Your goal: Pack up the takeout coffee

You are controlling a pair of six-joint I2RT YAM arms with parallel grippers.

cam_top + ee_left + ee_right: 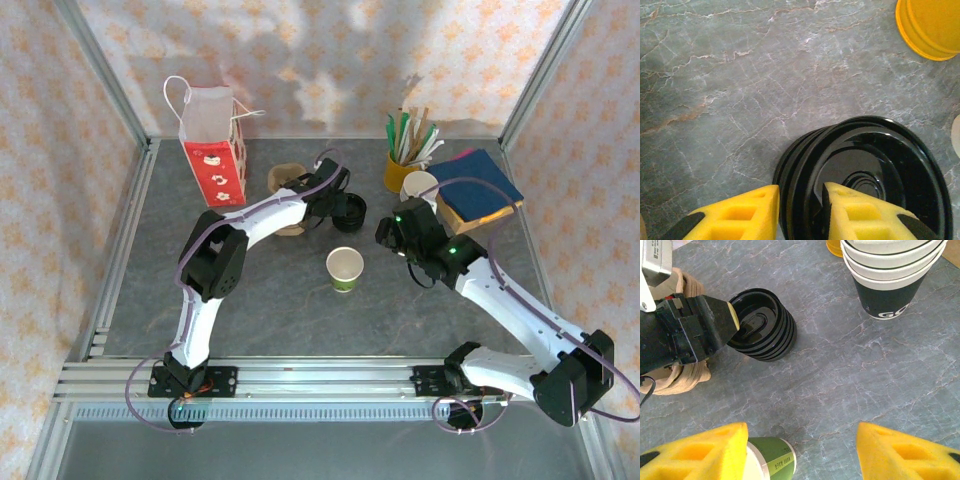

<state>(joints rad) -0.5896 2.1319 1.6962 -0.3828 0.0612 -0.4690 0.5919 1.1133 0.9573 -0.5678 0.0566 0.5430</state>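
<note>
Overhead: paper cup upright, lidless, on table, nearward of lid stack. Left gripper at stack; right gripper just right of it. Pulp carrier left of stack; yellow cup and cup stack far-right.

Left wrist: fingers astride top lid rim, narrow gap; clamped or not, cannot tell.

Right wrist: fingers spread wide, paper cup in view between; pulp carrier left of stack; open floor right of it.

Grey marbled tabletop; walls, perhaps fabric, floral; aluminium posts.
</note>
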